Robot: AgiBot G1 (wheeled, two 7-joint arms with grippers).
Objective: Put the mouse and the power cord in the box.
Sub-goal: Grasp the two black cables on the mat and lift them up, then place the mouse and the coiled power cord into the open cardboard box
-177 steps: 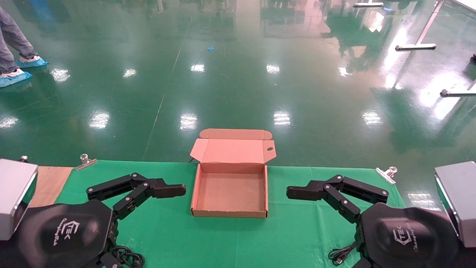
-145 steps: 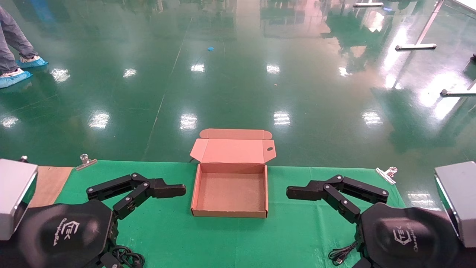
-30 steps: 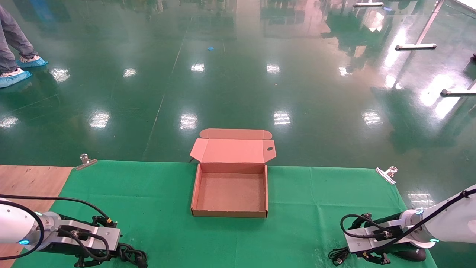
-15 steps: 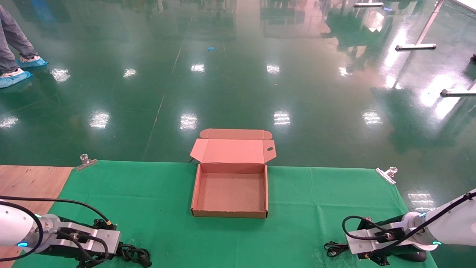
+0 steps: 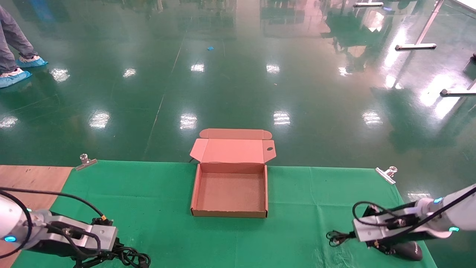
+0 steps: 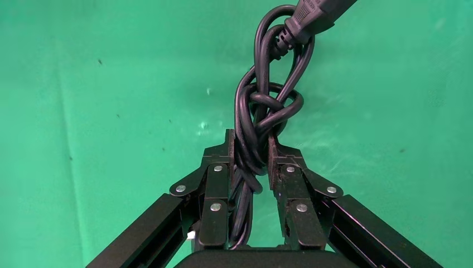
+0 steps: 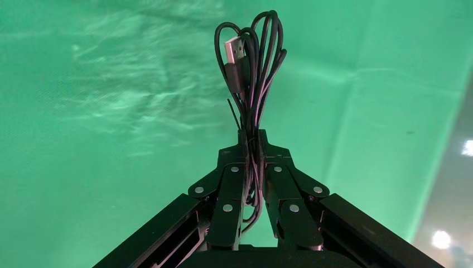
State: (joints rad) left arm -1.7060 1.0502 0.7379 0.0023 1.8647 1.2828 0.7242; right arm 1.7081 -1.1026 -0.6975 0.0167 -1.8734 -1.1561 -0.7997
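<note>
The box (image 5: 230, 214) lies open and empty mid-table on the green cloth, its lid folded back over the far edge. In the left wrist view my left gripper (image 6: 250, 140) is shut on the knotted power cord (image 6: 266, 106), whose plug (image 6: 318, 12) points away. The cord's loops (image 5: 132, 257) show beside the left wrist at the near-left corner. My right gripper (image 7: 252, 138) is shut on the mouse's bundled thin cable (image 7: 257, 72), with its USB plug (image 7: 234, 51) showing. The mouse (image 5: 409, 251) sits under the right wrist at the near-right corner. Both grippers are far from the box.
Binder clips (image 5: 86, 160) (image 5: 386, 174) pin the green cloth (image 5: 156, 201) at the far corners. Bare wooden tabletop (image 5: 33, 178) shows on the left. Shiny green floor lies beyond the table's far edge, with a person's feet (image 5: 15, 72) far left.
Both arms dropped from beside the box to the near corners and closed on the cord and the cable. In the last half second the right wrist rose a little with the cable.
</note>
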